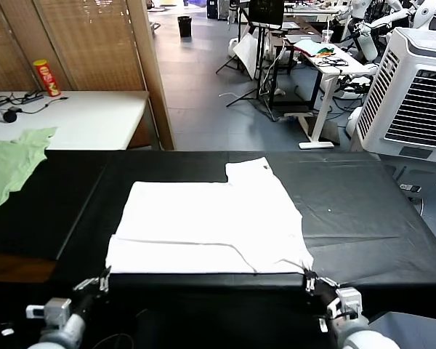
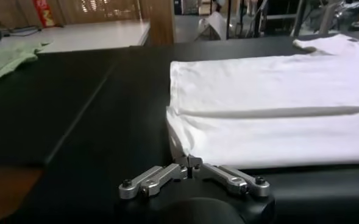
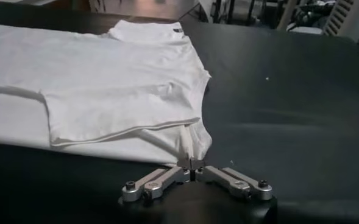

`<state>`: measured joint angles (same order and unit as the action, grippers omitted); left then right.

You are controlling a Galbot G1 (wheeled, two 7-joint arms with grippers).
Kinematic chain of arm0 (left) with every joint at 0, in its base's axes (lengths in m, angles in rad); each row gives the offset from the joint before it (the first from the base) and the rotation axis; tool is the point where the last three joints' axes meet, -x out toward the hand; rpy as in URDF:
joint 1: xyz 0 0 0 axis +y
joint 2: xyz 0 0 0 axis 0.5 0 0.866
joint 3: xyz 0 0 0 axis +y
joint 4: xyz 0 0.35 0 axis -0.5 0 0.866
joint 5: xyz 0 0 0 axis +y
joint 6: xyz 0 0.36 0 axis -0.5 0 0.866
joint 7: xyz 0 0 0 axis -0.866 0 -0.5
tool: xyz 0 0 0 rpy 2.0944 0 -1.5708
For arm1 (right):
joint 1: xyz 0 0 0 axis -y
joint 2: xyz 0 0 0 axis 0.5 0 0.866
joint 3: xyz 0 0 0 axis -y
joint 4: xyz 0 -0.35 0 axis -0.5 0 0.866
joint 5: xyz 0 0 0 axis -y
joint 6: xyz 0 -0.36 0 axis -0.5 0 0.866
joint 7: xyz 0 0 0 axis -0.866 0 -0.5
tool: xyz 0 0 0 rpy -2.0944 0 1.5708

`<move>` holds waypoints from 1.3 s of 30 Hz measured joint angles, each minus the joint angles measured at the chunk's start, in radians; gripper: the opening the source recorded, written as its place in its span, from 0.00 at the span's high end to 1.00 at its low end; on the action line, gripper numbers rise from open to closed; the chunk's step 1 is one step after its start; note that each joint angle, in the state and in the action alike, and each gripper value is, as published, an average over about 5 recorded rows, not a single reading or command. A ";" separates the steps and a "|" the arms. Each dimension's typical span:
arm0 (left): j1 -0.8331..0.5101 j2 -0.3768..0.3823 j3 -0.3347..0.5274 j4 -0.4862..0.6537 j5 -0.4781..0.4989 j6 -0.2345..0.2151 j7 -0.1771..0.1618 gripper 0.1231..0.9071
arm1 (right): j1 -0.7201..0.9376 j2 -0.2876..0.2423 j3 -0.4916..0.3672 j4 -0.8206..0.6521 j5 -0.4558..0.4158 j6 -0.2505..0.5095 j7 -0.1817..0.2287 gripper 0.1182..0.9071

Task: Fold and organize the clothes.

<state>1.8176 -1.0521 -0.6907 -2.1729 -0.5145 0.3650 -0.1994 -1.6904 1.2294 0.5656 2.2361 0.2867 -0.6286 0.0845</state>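
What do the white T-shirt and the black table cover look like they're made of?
White T-shirt: soft matte knit, probably cotton; it lies limp, with rounded fold edges, a stitched hem and small creases.
Black table cover: thin sheet, possibly vinyl or coated fabric; faint sheen, long shallow wrinkles and ridges. Exact material unclear.
Both gripper fingers look like bare silvery metal, with dark screws.

No text, label or brand is legible on anything in view.

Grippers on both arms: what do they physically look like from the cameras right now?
The left gripper and right gripper match: slim silver metal linkage fingers with black screws, on a rounded black base in the wrist views. Behind each, the head view shows a pale grey wrist with a small white block.
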 joint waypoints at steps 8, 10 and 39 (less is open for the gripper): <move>0.039 -0.008 -0.028 -0.049 -0.005 0.036 -0.038 0.53 | -0.065 -0.008 0.038 0.093 0.014 -0.034 -0.005 0.24; 0.047 -0.008 -0.038 -0.063 -0.013 0.049 -0.049 0.39 | -0.070 -0.013 0.052 0.121 0.035 -0.036 0.000 0.16; -1.003 0.135 0.376 0.574 -0.333 0.085 -0.014 0.14 | 1.068 -0.030 -0.370 -0.789 0.244 0.076 0.097 0.14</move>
<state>0.8149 -0.9169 -0.3145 -1.5993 -0.8476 0.4496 -0.2133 -0.6220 1.1989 0.1953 1.4469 0.5304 -0.5531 0.1813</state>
